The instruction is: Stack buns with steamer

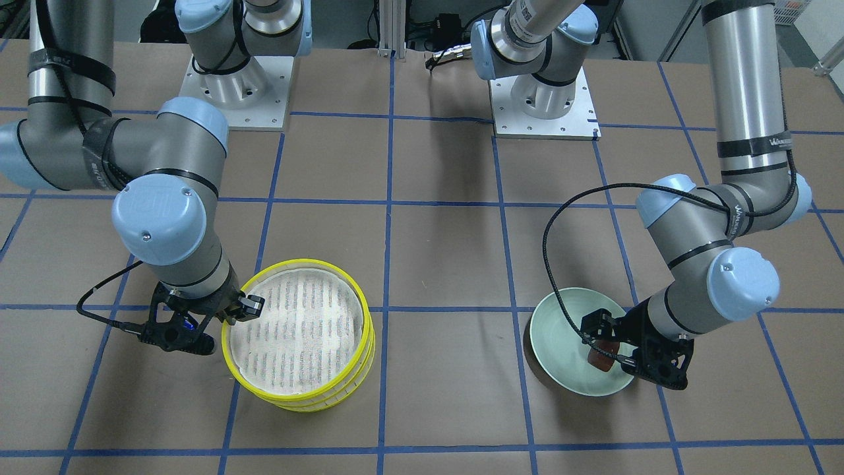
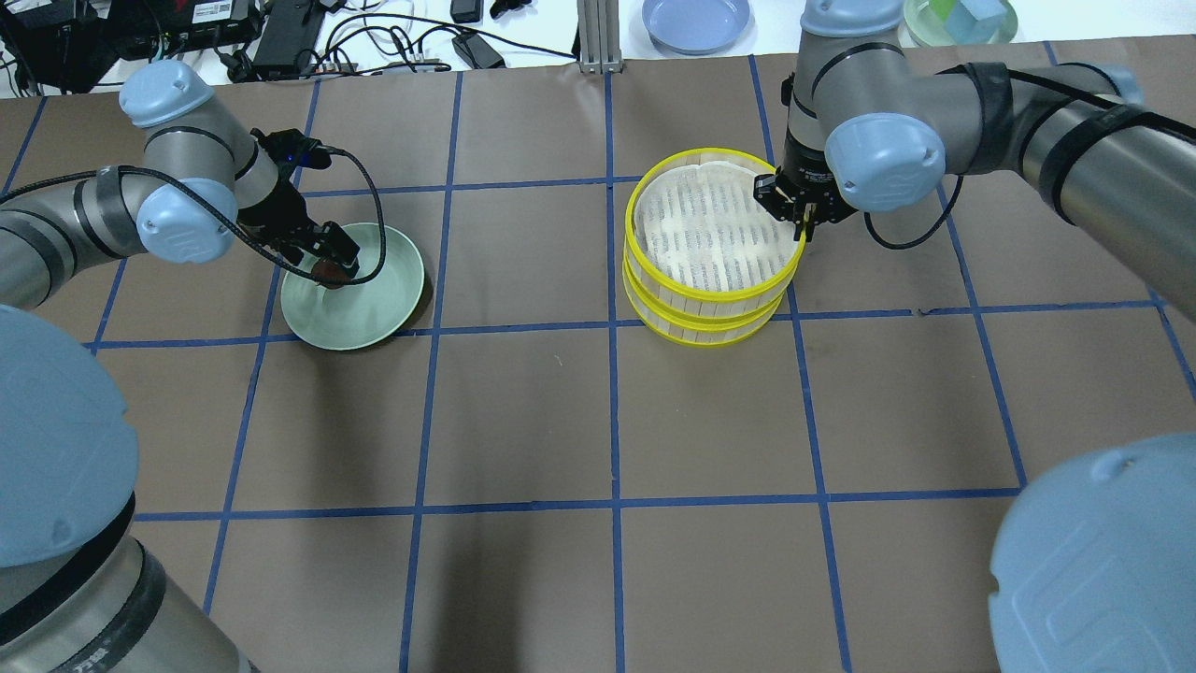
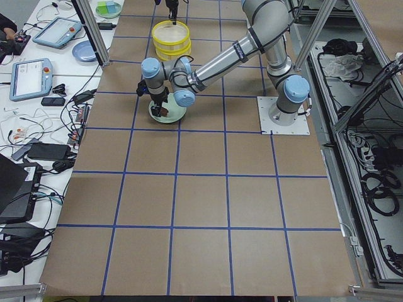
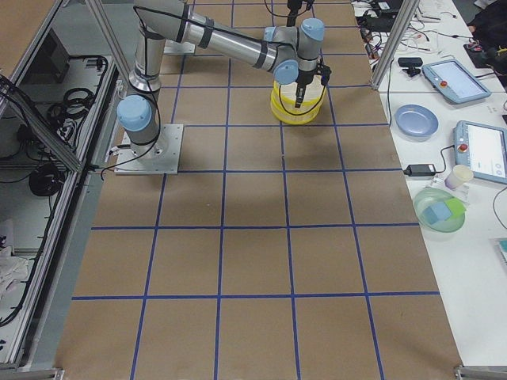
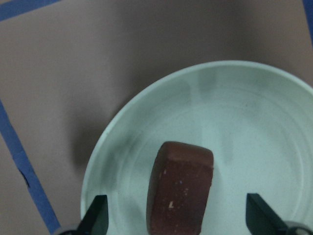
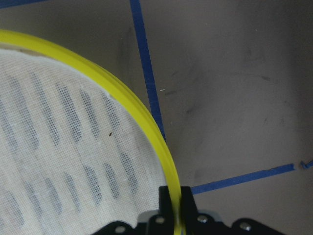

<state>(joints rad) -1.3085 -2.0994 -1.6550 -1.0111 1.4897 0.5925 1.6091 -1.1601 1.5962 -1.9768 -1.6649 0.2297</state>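
The dark reddish-brown bun (image 5: 180,193) lies on the pale green plate (image 5: 234,122). My left gripper (image 5: 178,218) is open and low over the plate, one finger on each side of the bun with gaps between. It also shows in the overhead view (image 2: 327,257) over the plate (image 2: 374,299). The yellow steamer (image 2: 701,234) is a stack of tiers with a white slotted liner on top. My right gripper (image 6: 174,203) is shut on the steamer's yellow rim (image 6: 98,73) at its edge, and shows in the front view (image 1: 241,310). The cream-white bun is out of view.
A blue plate (image 2: 696,21) and a green bowl holding a blue block (image 2: 962,14) sit on the bench beyond the table's far edge. Both arm bases (image 1: 237,86) (image 1: 544,99) stand at the robot side. Blue tape lines grid the brown table.
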